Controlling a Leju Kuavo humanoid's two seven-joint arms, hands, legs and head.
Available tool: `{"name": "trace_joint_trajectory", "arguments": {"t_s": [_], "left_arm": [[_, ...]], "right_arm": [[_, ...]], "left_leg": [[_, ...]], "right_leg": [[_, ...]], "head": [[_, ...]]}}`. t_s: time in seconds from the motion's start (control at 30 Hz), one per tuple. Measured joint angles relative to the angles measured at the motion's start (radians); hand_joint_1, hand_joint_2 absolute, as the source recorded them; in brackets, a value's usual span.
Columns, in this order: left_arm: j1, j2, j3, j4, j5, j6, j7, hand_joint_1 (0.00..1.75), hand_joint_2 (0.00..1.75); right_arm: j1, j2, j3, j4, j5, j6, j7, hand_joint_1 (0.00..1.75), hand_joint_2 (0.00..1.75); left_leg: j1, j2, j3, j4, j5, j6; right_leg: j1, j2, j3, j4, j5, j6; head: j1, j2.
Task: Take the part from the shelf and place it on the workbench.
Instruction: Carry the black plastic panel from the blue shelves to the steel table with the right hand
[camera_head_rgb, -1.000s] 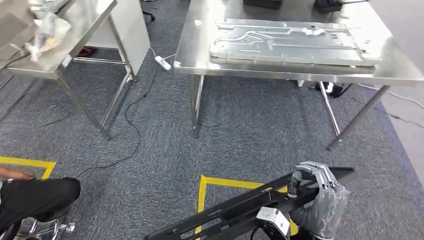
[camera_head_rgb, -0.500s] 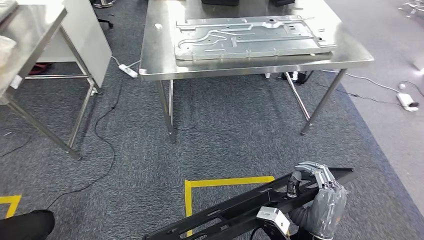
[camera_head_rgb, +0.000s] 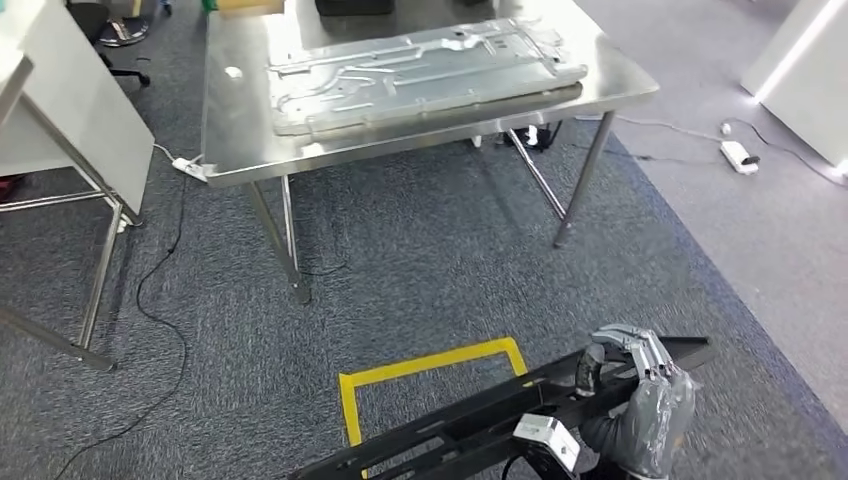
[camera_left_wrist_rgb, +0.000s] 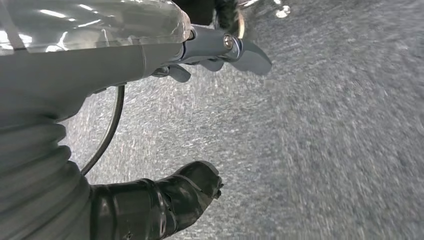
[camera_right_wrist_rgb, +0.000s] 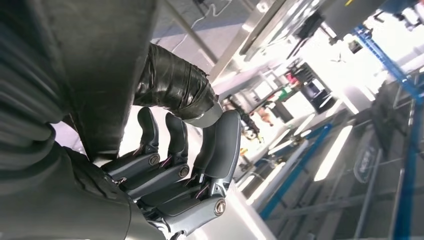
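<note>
Standing at the far left of the head view is a white cabinet (camera_head_rgb: 70, 110) on thin metal legs, with a power strip (camera_head_rgb: 190, 167) and a dark cable (camera_head_rgb: 150, 300) on the grey carpet (camera_head_rgb: 450, 270) beside it. Next comes the steel workbench (camera_head_rgb: 240, 130), which carries a large pressed metal panel (camera_head_rgb: 420, 65) lying flat across most of its top. Its legs stand on the carpet between the robot and the far floor. A yellow tape corner (camera_head_rgb: 430, 365) marks the carpet nearer the robot. Farther right, another power strip (camera_head_rgb: 741, 154) lies on the paler floor near a white unit (camera_head_rgb: 805, 70).

At the lower edge, the long black part (camera_head_rgb: 480, 420) runs slantwise, well apart from the workbench. The right hand (camera_head_rgb: 640, 400) grips its right end, fingers (camera_head_rgb: 625, 345) curled over the top edge; the right wrist view shows the fingers (camera_right_wrist_rgb: 170, 165) wrapped against the dark bar (camera_right_wrist_rgb: 100, 65). The left hand (camera_left_wrist_rgb: 100, 50) hangs over carpet, fingers apart, holding nothing.
</note>
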Motion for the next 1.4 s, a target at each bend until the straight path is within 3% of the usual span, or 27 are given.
{"name": "trace_joint_trajectory", "arguments": {"t_s": [0.07,0.13,0.17,0.2,0.27,0.33,0.4,0.5,0.53,0.6,0.67,0.7,0.73,0.77,0.83,0.9,1.0,1.07,1.13,1.17,1.2,1.23,1.3,1.33,1.4], "left_arm": [[0.001,0.001,0.0,0.0,0.0,-0.002,-0.002,0.0,1.75],[0.003,0.001,0.0,0.0,0.0,-0.005,-0.002,0.0,1.75],[0.004,0.001,0.0,0.0,0.0,-0.006,-0.002,0.0,1.75],[0.005,0.002,0.0,0.0,0.0,-0.006,-0.002,0.0,1.75],[0.007,0.003,0.0,0.0,0.0,-0.006,-0.003,0.0,1.75],[0.007,0.006,0.0,0.0,0.0,-0.006,-0.003,0.0,1.75],[0.004,0.007,0.0,0.0,-0.001,-0.008,-0.004,0.0,1.75],[0.002,0.005,0.0,0.0,-0.002,-0.01,-0.005,0.0,1.75],[0.002,0.004,0.0,0.0,-0.002,-0.01,-0.004,0.0,1.75],[0.004,0.004,0.0,0.0,-0.002,-0.01,-0.004,0.0,1.75],[0.004,0.005,0.0,0.0,-0.002,-0.01,-0.004,0.0,1.75],[0.004,0.004,0.0,0.0,-0.002,-0.01,-0.004,0.0,1.75],[0.004,0.004,0.0,0.0,-0.002,-0.01,-0.004,0.0,1.75],[0.004,0.004,0.0,0.0,-0.002,-0.01,-0.004,0.0,1.75],[0.004,0.003,0.0,0.0,-0.002,-0.01,-0.004,0.0,1.75],[0.003,0.003,0.0,0.0,-0.002,-0.01,-0.004,0.0,1.75],[0.002,0.003,0.0,0.0,-0.003,-0.01,-0.003,0.0,1.75],[0.002,0.004,0.0,0.0,-0.003,-0.01,-0.003,0.0,1.75],[0.003,0.003,0.0,0.0,-0.003,-0.01,-0.003,0.0,1.75],[0.004,0.003,0.0,0.0,-0.004,-0.01,-0.002,0.0,1.75],[0.005,0.003,0.0,0.0,-0.004,-0.01,-0.002,0.0,1.75],[0.005,0.004,0.0,0.0,-0.004,-0.01,-0.002,0.0,1.75],[0.006,0.005,0.0,0.0,-0.003,-0.01,-0.002,0.0,1.75],[0.005,0.006,0.0,0.0,-0.003,-0.01,-0.002,0.0,1.75],[0.003,0.007,0.0,0.0,-0.004,-0.01,-0.002,0.0,1.75]], "right_arm": [[-0.004,0.0,0.001,0.002,0.004,0.0,0.0,1.75,1.75],[-0.007,-0.001,0.001,0.006,0.009,0.0,0.0,1.75,1.75],[-0.007,-0.002,0.001,0.008,0.011,0.0,0.0,1.75,1.75],[-0.007,-0.003,0.001,0.01,0.012,0.0,0.0,1.75,1.75],[-0.009,-0.005,0.004,0.014,0.009,0.0,0.003,1.75,1.75],[-0.014,-0.008,0.013,0.019,0.008,0.001,0.013,1.75,1.75],[-0.02,-0.013,0.024,0.025,0.029,0.001,0.028,1.75,1.75],[-0.022,-0.016,0.031,0.028,0.076,0.0,0.043,1.75,1.75],[-0.022,-0.016,0.031,0.028,0.085,0.0,0.044,1.75,1.75],[-0.022,-0.017,0.031,0.028,0.092,0.0,0.042,1.75,1.75],[-0.02,-0.017,0.031,0.029,0.094,0.0,0.039,1.75,1.75],[-0.02,-0.017,0.031,0.03,0.095,0.0,0.038,1.75,1.75],[-0.02,-0.017,0.031,0.03,0.097,0.0,0.037,1.75,1.75],[-0.02,-0.017,0.031,0.03,0.099,0.0,0.037,1.75,1.75],[-0.02,-0.017,0.031,0.03,0.101,0.0,0.036,1.75,1.75],[-0.019,-0.017,0.03,0.031,0.101,0.0,0.035,1.75,1.75],[-0.018,-0.016,0.03,0.03,0.101,0.0,0.035,1.75,1.75],[-0.018,-0.016,0.03,0.03,0.101,0.0,0.034,1.75,1.75],[-0.018,-0.016,0.03,0.03,0.101,0.0,0.033,1.75,1.75],[-0.018,-0.016,0.03,0.03,0.101,0.0,0.033,1.75,1.75],[-0.018,-0.016,0.03,0.031,0.101,0.0,0.033,1.75,1.75],[-0.018,-0.016,0.03,0.031,0.101,0.0,0.033,1.75,1.75],[-0.018,-0.016,0.03,0.031,0.101,0.0,0.033,1.75,1.75],[-0.018,-0.016,0.03,0.031,0.101,0.0,0.033,1.75,1.75],[-0.018,-0.016,0.03,0.031,0.101,0.0,0.033,1.75,1.75]], "left_leg": [[0.002,-0.054,-0.05,0.106,-0.058,-0.003],[0.002,-0.073,-0.121,0.237,-0.105,-0.003],[0.002,-0.075,-0.142,0.264,-0.101,-0.002],[0.001,-0.075,-0.143,0.252,-0.076,0.0],[0.0,-0.077,-0.103,0.133,0.01,0.01],[-0.004,-0.081,-0.061,0.025,0.057,0.02],[-0.009,-0.083,-0.05,-0.003,0.057,0.026],[-0.002,-0.079,-0.041,-0.021,0.066,0.04],[0.001,-0.077,-0.037,-0.027,0.069,0.045],[0.002,-0.073,-0.036,-0.03,0.069,0.05],[0.003,-0.073,-0.035,-0.029,0.066,0.05],[0.004,-0.073,-0.034,-0.028,0.064,0.048],[0.005,-0.074,-0.031,-0.027,0.062,0.044],[0.007,-0.076,-0.028,-0.025,0.058,0.039],[0.007,-0.078,-0.026,-0.02,0.051,0.026],[0.004,-0.079,-0.027,-0.02,0.049,0.014],[0.008,-0.079,-0.029,-0.008,0.035,-0.001],[0.009,-0.08,-0.067,0.076,-0.015,-0.004],[0.008,-0.08,-0.135,0.211,-0.071,-0.004],[0.008,-0.079,-0.16,0.257,-0.08,-0.003],[0.007,-0.079,-0.168,0.266,-0.069,-0.001],[0.006,-0.079,-0.158,0.236,-0.04,0.003],[-0.001,-0.075,-0.103,0.11,0.031,0.018],[-0.005,-0.073,-0.078,0.052,0.053,0.025],[-0.013,-0.07,-0.058,0.001,0.062,0.034]], "right_leg": [[-0.001,0.014,0.005,-0.006,0.001,-0.013],[0.004,0.029,0.007,-0.006,-0.003,-0.021],[0.007,0.037,0.009,-0.005,-0.005,-0.023],[0.009,0.046,0.013,-0.004,-0.007,-0.023],[0.012,0.059,0.021,-0.001,-0.014,-0.021],[0.015,0.065,0.025,0.005,-0.021,-0.013],[0.015,0.067,0.022,0.007,-0.023,-0.003],[0.014,0.06,0.018,0.021,-0.037,0.013],[0.012,0.055,0.004,0.054,-0.057,0.019],[0.003,0.047,-0.054,0.173,-0.118,0.03],[-0.007,0.045,-0.102,0.265,-0.143,0.039],[-0.011,0.044,-0.102,0.26,-0.127,0.043],[-0.015,0.043,-0.083,0.218,-0.094,0.045],[-0.018,0.042,-0.052,0.15,-0.058,0.047],[-0.015,0.043,0.001,0.038,-0.019,0.045],[-0.008,0.045,0.012,0.011,-0.022,0.037],[-0.01,0.044,0.016,0.004,-0.02,0.016],[-0.011,0.04,0.022,-0.001,-0.02,0.001],[-0.005,0.036,0.024,-0.001,-0.023,-0.007],[-0.002,0.035,0.025,-0.001,-0.024,-0.009],[0.001,0.034,0.027,0.0,-0.026,-0.011],[0.004,0.034,0.03,0.0,-0.028,-0.012],[0.008,0.034,0.036,0.002,-0.032,-0.01],[0.01,0.033,0.037,0.005,-0.035,-0.007],[0.011,0.029,0.035,0.007,-0.037,0.002]], "head": [[-0.002,0.0],[-0.003,0.0],[-0.003,0.0],[-0.003,0.0],[-0.003,0.0],[-0.003,0.0],[-0.003,0.0],[-0.001,0.0],[0.0,0.0],[0.003,0.0],[0.003,0.0],[0.003,0.0],[0.003,0.0],[0.003,0.0],[0.003,0.0],[0.002,0.0],[0.001,0.0],[0.0,0.0],[0.0,0.0],[0.0,0.0],[0.0,0.0],[0.0,0.0],[0.0,0.0],[0.0,0.0],[0.0,0.0]]}}
